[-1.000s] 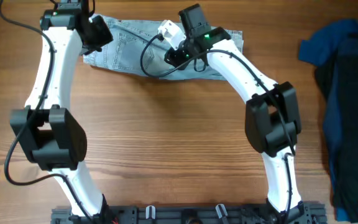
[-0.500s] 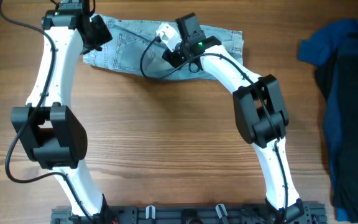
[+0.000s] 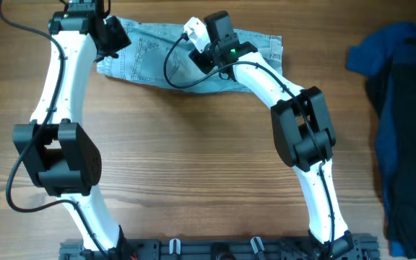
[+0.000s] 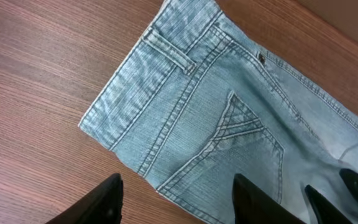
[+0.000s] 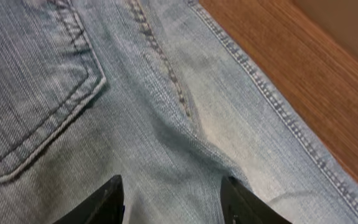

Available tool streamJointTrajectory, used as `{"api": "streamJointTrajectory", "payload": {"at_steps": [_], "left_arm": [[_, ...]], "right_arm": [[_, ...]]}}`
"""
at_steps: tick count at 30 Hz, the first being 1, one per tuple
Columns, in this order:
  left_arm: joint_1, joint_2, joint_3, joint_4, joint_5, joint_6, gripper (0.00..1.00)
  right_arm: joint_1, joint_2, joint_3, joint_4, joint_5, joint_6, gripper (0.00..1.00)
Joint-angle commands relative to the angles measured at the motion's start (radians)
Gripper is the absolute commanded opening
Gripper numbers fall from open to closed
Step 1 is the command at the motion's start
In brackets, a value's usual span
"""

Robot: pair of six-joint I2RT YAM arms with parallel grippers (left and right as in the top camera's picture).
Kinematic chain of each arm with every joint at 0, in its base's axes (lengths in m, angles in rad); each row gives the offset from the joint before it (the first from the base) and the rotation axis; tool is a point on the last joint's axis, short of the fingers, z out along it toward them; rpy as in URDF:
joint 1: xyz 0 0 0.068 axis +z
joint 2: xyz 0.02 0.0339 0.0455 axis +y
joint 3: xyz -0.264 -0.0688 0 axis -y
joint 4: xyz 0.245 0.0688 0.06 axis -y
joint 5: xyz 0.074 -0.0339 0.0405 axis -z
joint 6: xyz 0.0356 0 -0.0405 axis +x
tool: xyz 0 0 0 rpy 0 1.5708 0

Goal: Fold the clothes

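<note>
Wood-grain tabletop [image 3: 193, 159]: light denim shorts [image 3: 150, 61] flat at far edge; navy garments [image 3: 403, 108] at right edge. Both part open, empty: left pincer [image 4: 179, 196], right pincer [image 5: 174, 199].

Dark blue garments [image 3: 404, 94] lie on wooden table [image 3: 193, 166].

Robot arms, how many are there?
2. The left arm reaches up to one end of the shorts; the right arm bends over their middle. None seems hidden.
</note>
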Motion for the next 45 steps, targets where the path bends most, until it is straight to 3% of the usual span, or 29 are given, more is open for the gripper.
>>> {"api": "streamJointTrajectory", "payload": {"at_steps": [1,11,19,22,29,34,35,45], "left_arm": [[0.002,0.01,0.006,0.004,-0.014,0.012,0.56],[0.002,0.01,0.006,0.004,-0.014,0.012,0.57],[0.002,0.01,0.006,0.004,-0.014,0.012,0.57],[0.002,0.01,0.006,0.004,-0.014,0.012,0.57],[0.002,0.01,0.006,0.0,-0.014,0.012,0.57],[0.002,0.01,0.006,0.0,-0.014,0.012,0.57],[0.002,0.01,0.006,-0.001,-0.014,0.012,0.57],[0.002,0.01,0.006,-0.011,-0.013,0.012,0.57]], "right_arm": [[-0.003,-0.011,0.012,0.013,0.024,-0.016,0.56],[-0.008,-0.04,0.014,0.01,0.039,-0.017,0.58],[-0.011,0.04,0.003,0.019,0.047,-0.02,0.57],[-0.014,0.041,0.003,0.006,0.046,-0.016,0.42],[-0.031,0.077,0.003,0.019,0.047,-0.013,0.4],[-0.032,0.082,0.009,0.085,0.074,0.014,0.07],[-0.034,0.081,0.021,0.101,0.101,0.047,0.04],[-0.077,0.116,0.089,0.138,0.102,0.046,0.04]]}}
